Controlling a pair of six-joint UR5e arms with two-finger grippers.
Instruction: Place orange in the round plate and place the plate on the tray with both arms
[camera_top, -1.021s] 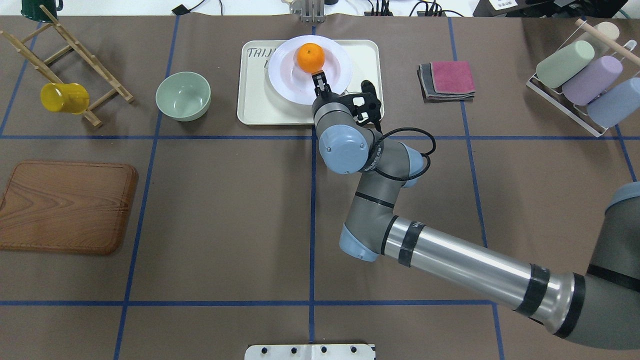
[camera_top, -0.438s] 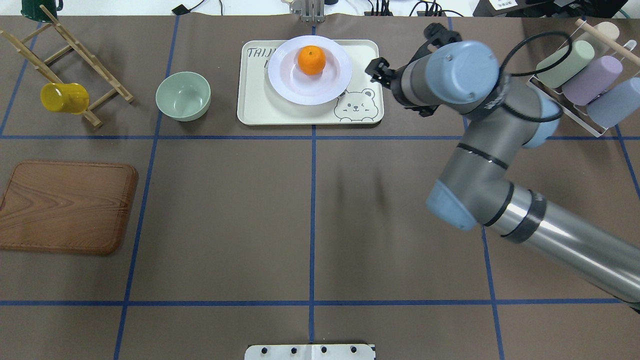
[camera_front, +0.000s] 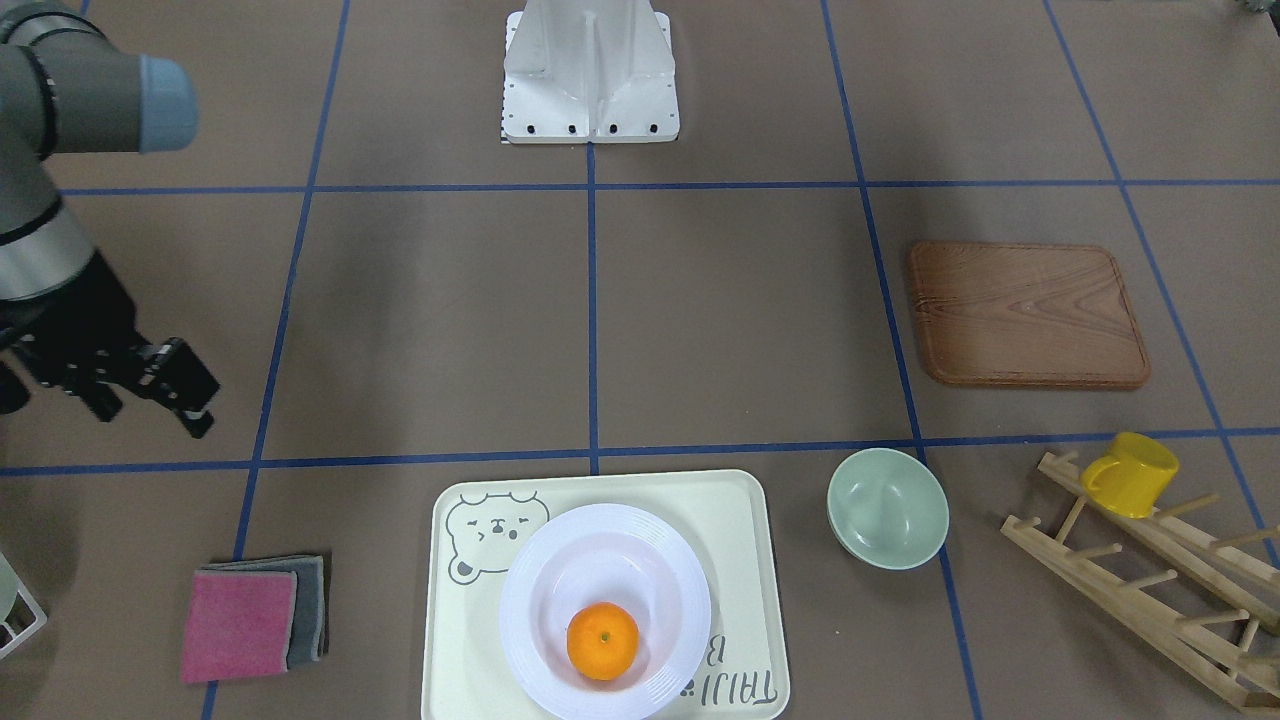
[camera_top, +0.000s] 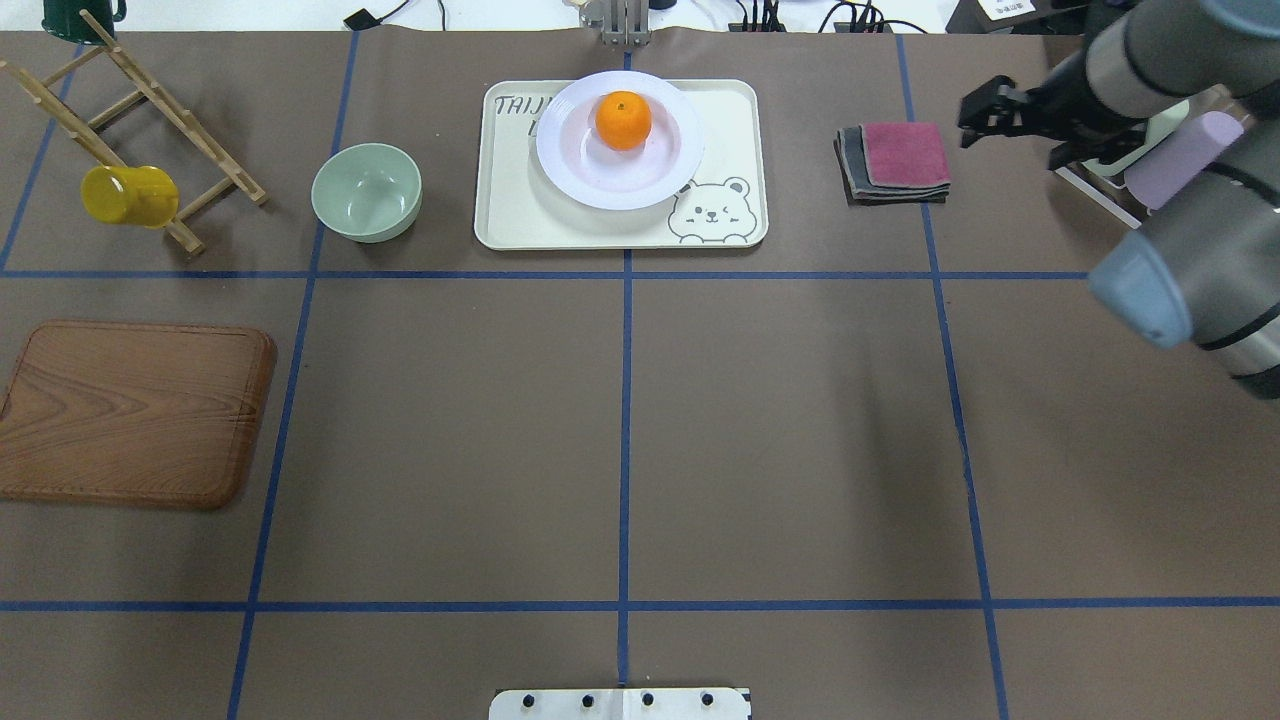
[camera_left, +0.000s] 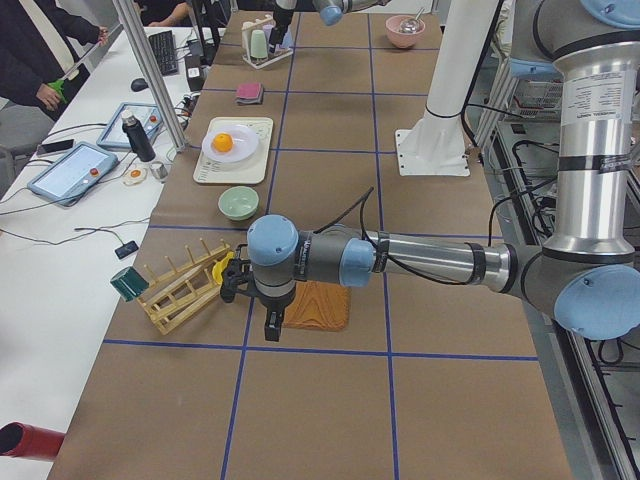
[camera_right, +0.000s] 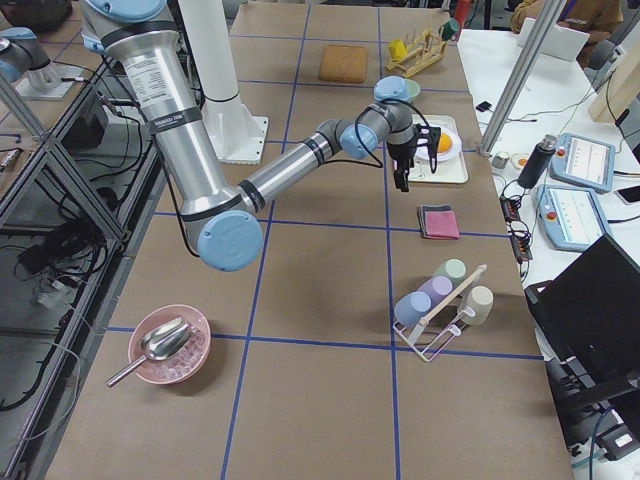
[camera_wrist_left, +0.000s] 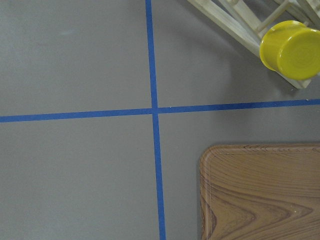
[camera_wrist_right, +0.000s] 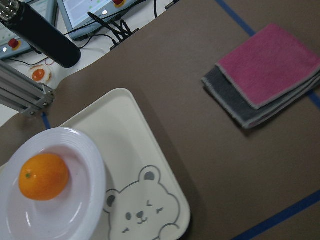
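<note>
Front: orange (camera_front: 602, 641) sits in round plate (camera_front: 560, 560), plate on tray (camera_front: 745, 520) | Overhead: plate by tray's far edge; right gripper (camera_top: 972, 112) fingers apart, holding nothing, beyond cloths (camera_top: 895, 160), well apart from tray | Left side: left gripper (camera_left: 270, 325) by wooden board (camera_left: 318, 308), cannot tell.

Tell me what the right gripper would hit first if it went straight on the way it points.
Probably the bare table between the folded cloths and the tray. The right gripper tilts down toward them, and its wrist view centres on that gap. Depth is unclear, so the cloths' edge could come first.
</note>
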